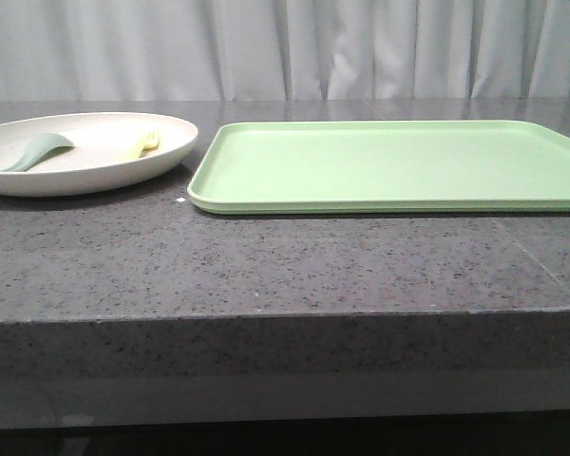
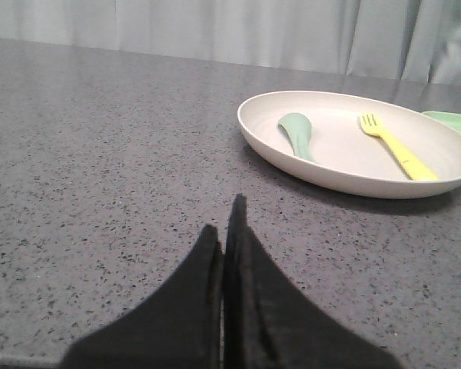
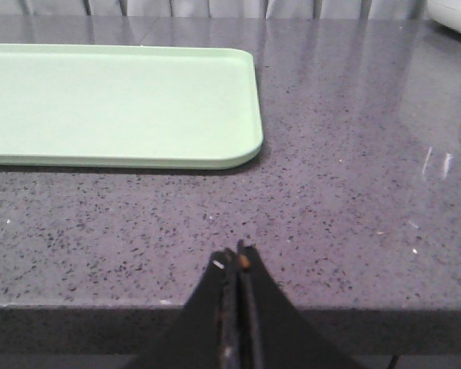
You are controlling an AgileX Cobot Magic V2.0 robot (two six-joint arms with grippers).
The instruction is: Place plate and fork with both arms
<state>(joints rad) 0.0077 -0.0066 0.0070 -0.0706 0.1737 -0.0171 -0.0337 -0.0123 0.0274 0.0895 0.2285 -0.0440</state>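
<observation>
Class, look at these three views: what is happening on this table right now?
Nothing is being handled yet. The left gripper and right gripper are both shut and empty, above bare countertop. The fork and a green spoon lie in the plate, which sits just left of the green tray.

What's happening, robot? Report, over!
Left gripper shut, empty. Right gripper shut, empty. Fork and spoon lying in plate, left of tray. Nothing blocking.
</observation>
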